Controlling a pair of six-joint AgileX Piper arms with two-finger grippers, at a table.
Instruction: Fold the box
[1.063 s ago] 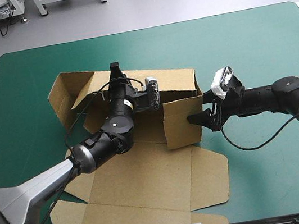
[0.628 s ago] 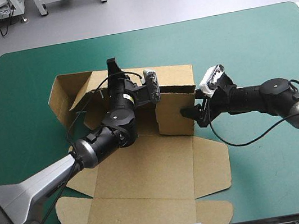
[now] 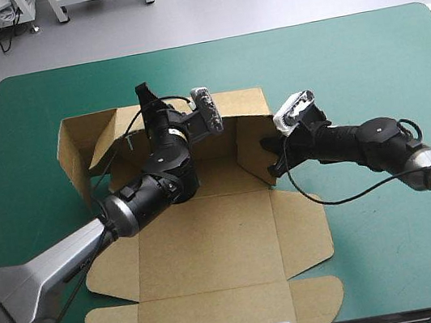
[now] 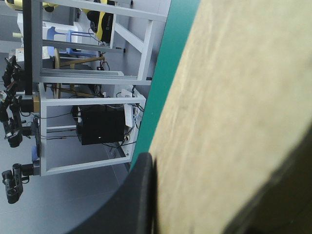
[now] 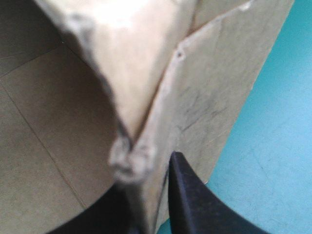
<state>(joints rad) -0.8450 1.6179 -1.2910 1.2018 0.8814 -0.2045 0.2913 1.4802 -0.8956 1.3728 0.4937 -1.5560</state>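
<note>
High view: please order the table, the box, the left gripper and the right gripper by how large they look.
1. the table
2. the box
3. the left gripper and the right gripper: both small, partly hidden by board, too alike to rank.

Surfaces: box (image 3: 212,244) is brown board, matt, papery, with scored creases. Its corner at right end effector (image 3: 272,156) looks frayed, rough. Black fingers (image 5: 190,200) smooth, slight sheen. Teal-green table (image 3: 347,59) cover matt, even.
</note>
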